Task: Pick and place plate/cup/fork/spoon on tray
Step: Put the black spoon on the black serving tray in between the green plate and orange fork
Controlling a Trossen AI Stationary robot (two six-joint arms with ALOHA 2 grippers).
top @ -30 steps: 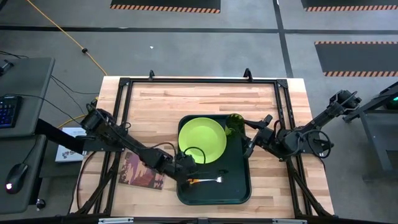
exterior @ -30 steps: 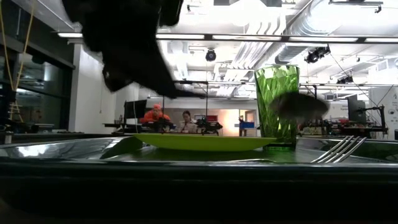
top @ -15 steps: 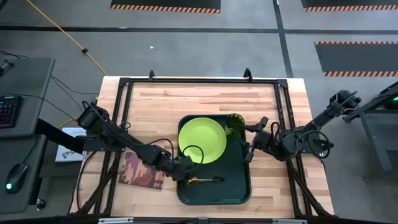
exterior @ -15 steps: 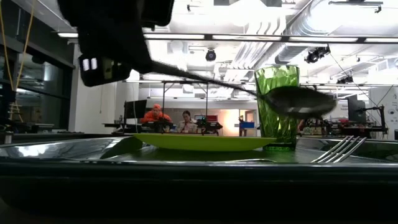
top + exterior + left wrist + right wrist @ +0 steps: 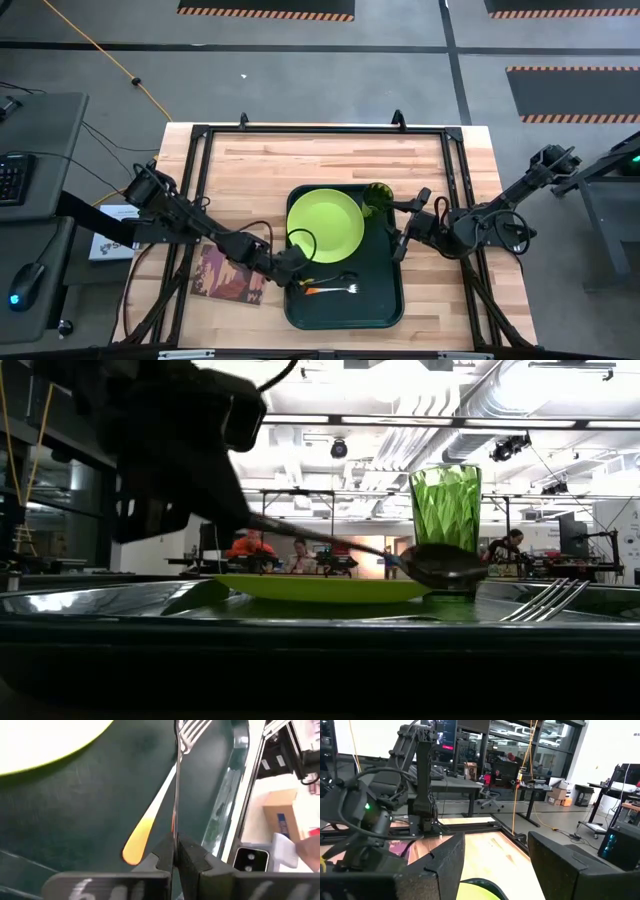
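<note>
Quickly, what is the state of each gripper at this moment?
Left gripper: shut on the spoon, held low over the tray.
Right gripper: open, holding nothing, beside the cup.

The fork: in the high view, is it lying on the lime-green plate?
No, the fork lies on the tray floor, beside the plate.

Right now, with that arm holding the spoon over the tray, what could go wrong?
The left gripper pinches the spoon only at the thin tip of its handle, so it could slip or twist on release. The spoon hangs right above the fork, so it may land across it. Its bowl is close to the plate, and might nudge it.
</note>
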